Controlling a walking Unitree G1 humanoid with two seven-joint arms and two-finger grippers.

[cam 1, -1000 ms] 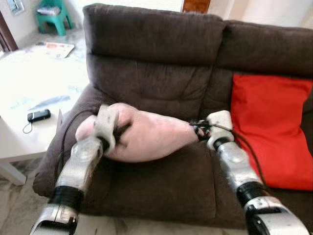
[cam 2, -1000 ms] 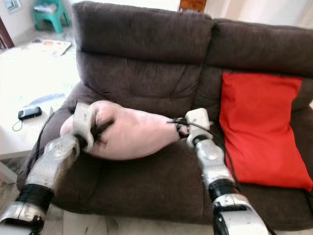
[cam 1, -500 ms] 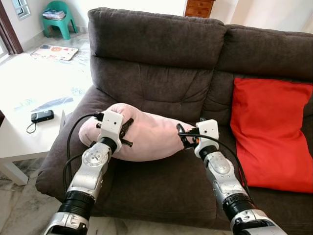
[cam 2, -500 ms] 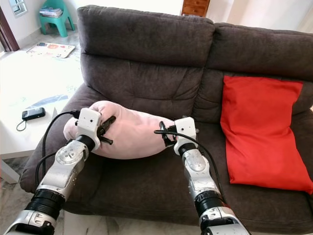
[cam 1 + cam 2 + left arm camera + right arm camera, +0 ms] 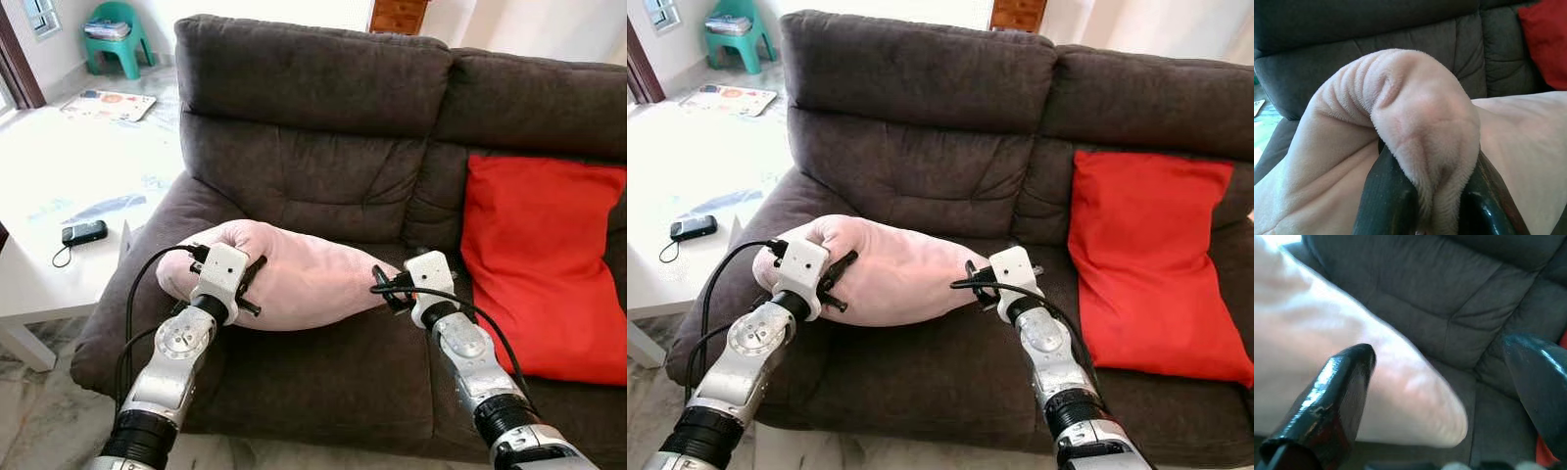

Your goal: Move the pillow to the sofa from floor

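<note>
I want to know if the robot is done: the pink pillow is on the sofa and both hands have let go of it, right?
Not quite. The pink pillow is on the sofa, but the left hand is shut on a fold of it, as the left wrist view shows. The right hand is open beside the pillow.

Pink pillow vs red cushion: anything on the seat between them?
Only the right gripper, open at the pink pillow's end. Past it, bare brown sofa seat up to the red cushion, as the right eye view shows.
</note>
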